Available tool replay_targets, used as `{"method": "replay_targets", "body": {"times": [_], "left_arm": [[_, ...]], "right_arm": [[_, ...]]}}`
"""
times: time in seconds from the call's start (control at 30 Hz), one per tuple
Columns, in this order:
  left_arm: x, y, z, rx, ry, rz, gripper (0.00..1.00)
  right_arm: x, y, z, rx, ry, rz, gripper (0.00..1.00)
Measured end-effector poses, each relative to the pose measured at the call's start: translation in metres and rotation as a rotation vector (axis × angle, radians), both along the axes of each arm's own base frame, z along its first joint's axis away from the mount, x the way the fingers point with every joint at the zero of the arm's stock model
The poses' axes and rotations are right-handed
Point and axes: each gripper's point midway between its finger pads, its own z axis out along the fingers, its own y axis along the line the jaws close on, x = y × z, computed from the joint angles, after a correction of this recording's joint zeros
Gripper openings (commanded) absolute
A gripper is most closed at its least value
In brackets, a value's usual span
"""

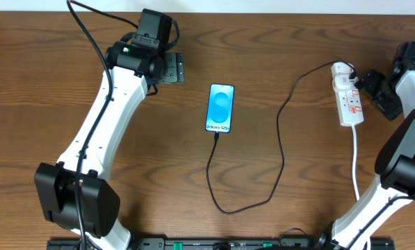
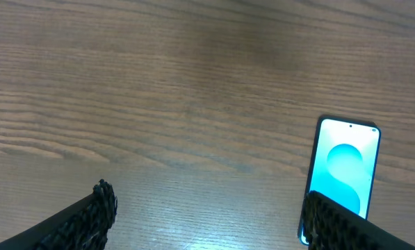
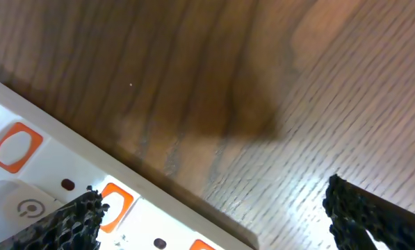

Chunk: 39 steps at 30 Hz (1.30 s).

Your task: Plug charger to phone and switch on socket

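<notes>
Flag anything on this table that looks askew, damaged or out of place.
Nothing stands out. The phone lies flat, screen up; the charger loops loosely from its lower edge towards the socket, which also lies flat.

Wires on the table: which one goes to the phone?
The thin black cable; it loops round to the bottom edge of the phone. The white cord only leaves the socket.

The left arm [image 1: 99, 128] has long white links, black round joints and a thin black cable [image 1: 92, 38] along it. The right arm [image 1: 374, 194] is likewise white and black. Black finger pads [image 2: 89, 219] show fine ridges.
</notes>
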Motion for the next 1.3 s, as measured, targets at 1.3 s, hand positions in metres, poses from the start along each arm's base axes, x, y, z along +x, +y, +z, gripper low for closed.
{"method": "replay_targets", "body": {"times": [1.3], "left_arm": [[0.0, 0.0, 0.0, 0.0, 0.0, 0.0, 0.87]], "right_arm": [[-0.004, 0.01, -0.019, 0.106, -0.041, -0.071, 0.99]]}}
